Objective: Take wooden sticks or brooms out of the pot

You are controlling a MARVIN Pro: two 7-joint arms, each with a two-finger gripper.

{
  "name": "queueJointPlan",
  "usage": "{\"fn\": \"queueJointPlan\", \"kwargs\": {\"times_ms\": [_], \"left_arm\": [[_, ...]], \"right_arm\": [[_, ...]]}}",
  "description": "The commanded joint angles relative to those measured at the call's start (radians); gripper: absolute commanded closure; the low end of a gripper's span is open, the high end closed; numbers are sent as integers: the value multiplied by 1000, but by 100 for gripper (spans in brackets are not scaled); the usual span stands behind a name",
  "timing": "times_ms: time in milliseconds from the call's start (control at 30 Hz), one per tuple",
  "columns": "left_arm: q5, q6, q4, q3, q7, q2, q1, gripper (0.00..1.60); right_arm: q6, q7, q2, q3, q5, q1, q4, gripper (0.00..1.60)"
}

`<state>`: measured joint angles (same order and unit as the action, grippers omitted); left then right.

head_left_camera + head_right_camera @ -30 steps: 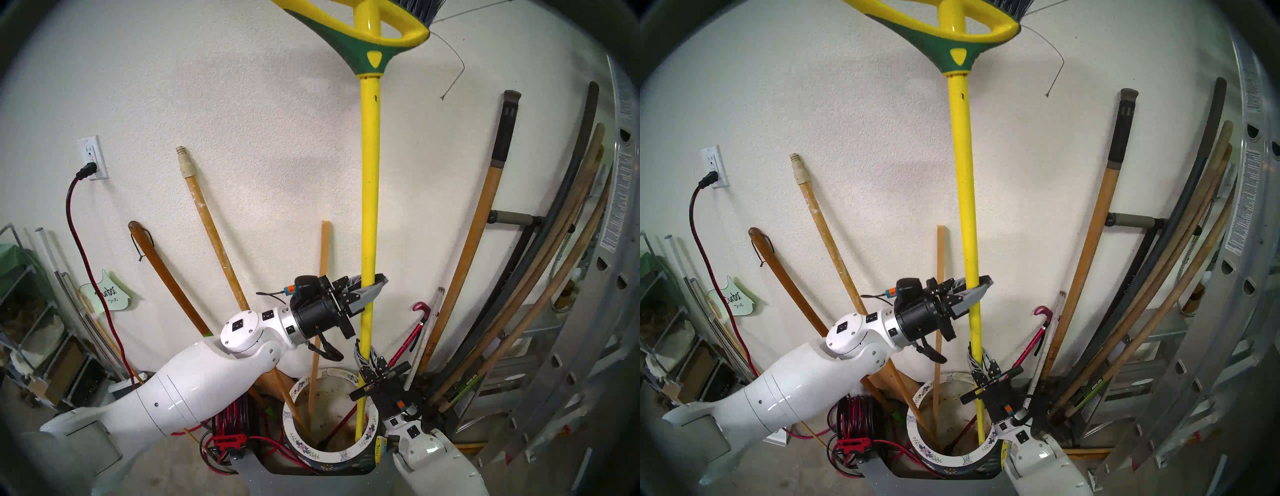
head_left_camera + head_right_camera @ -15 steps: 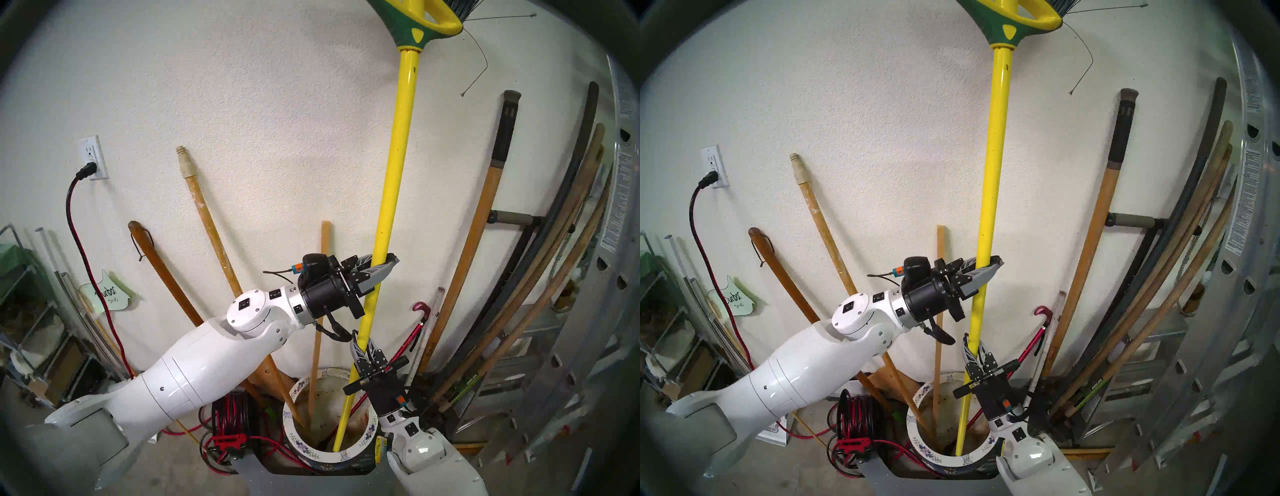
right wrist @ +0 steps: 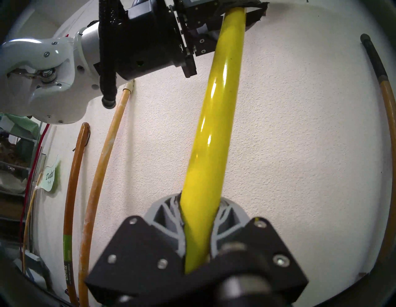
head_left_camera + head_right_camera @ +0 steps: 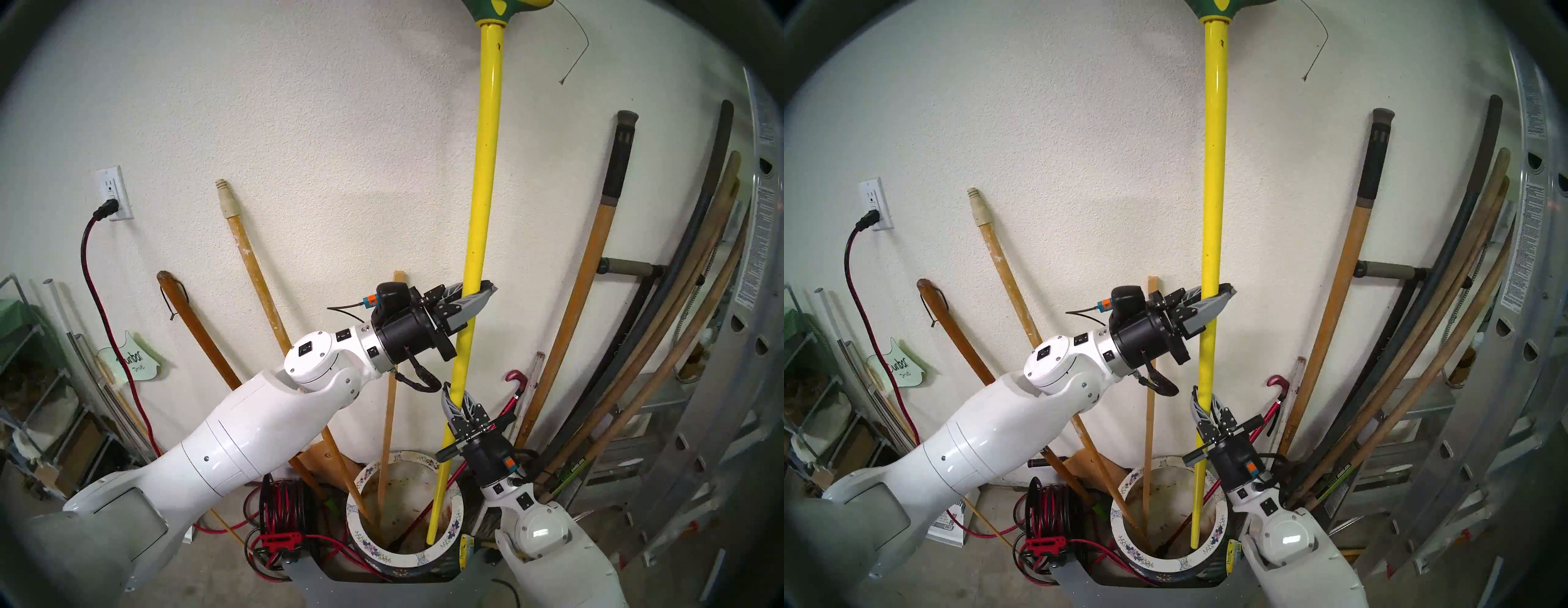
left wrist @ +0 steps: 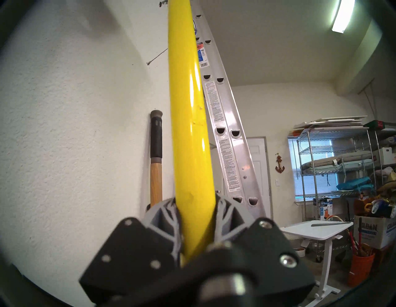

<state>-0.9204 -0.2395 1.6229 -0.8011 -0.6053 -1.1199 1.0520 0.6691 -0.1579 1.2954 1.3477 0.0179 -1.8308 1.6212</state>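
An aluminium ladder [image 4: 700, 424] leans beside long-handled tools [image 4: 662, 339].

You see both grippers clamped on the broom [image 4: 481, 204]: left gripper [image 4: 475, 297] higher, right gripper [image 4: 456, 401] lower, its yellow tip inside the pot [image 4: 356, 516].

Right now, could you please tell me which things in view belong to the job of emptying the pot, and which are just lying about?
Part of the job:
- broom, held by left gripper and right gripper
- pole
- slat
- pot

Lying about:
- red cane
- brown handle
- ladder
- cord reel
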Motion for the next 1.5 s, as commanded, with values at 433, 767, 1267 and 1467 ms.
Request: {"fn": "queueJointPlan", "kwargs": {"times_ms": [433,767,1267,1467], "left_arm": [[42,71,15,-12,42,-52,-120,160],[65,108,23,0,42,-81,-159,160],[96,158,48,18,57,-104,-190,160],[99,171,56,25,68,-110,-197,160]], "right_arm": [[-147,-77,-65,77,135,36,171,160],[-193,-105,-74,108,178,44,201,160],[-252,-141,-65,101,218,49,280,160],[-257,-165,-91,122,243,29,298,160]]}}
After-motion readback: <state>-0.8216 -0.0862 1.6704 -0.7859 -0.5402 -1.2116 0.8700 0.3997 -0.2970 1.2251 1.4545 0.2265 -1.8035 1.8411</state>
